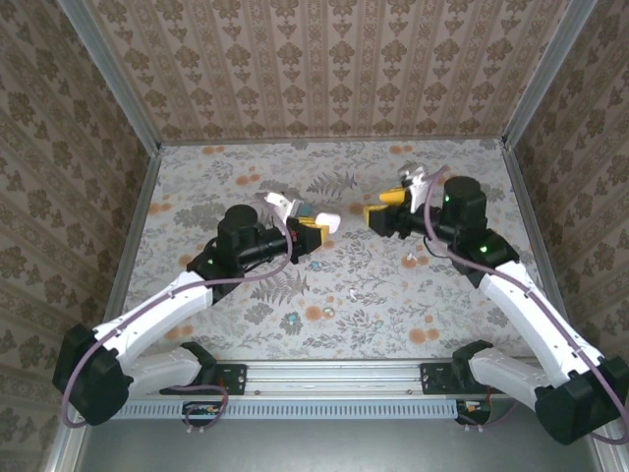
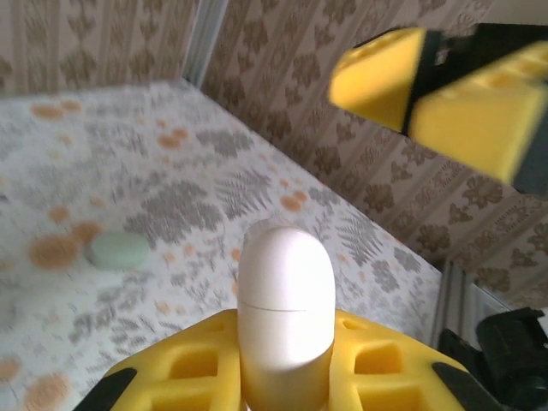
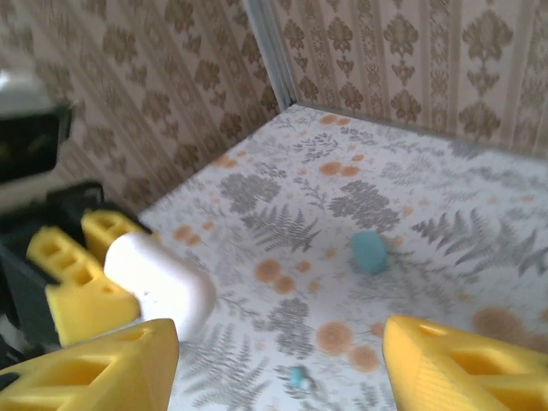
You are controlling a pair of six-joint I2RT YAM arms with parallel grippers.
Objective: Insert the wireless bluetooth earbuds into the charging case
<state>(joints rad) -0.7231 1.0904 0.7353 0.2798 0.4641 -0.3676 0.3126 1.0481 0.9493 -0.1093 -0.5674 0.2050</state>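
My left gripper (image 2: 287, 332) is shut on a closed white charging case (image 2: 285, 291), which stands upright between its yellow fingers. From above, that gripper (image 1: 319, 230) holds the case (image 1: 334, 220) over the middle of the table. My right gripper (image 1: 375, 214) faces it from the right, a short gap away. In the right wrist view the right gripper (image 3: 278, 338) is open with nothing between its fingers, and the white case (image 3: 163, 287) lies just beyond its left finger. Tiny earbuds lie loose on the table: a teal one (image 3: 298, 377), another teal one (image 1: 292, 318) and a whitish one (image 1: 408, 259).
A pale green rounded case (image 2: 120, 251) lies on the floral table (image 1: 393, 315), and a teal rounded case (image 3: 370, 253) lies ahead of the right gripper. Patterned walls close in the back and both sides. A metal rail (image 1: 334, 372) runs along the near edge.
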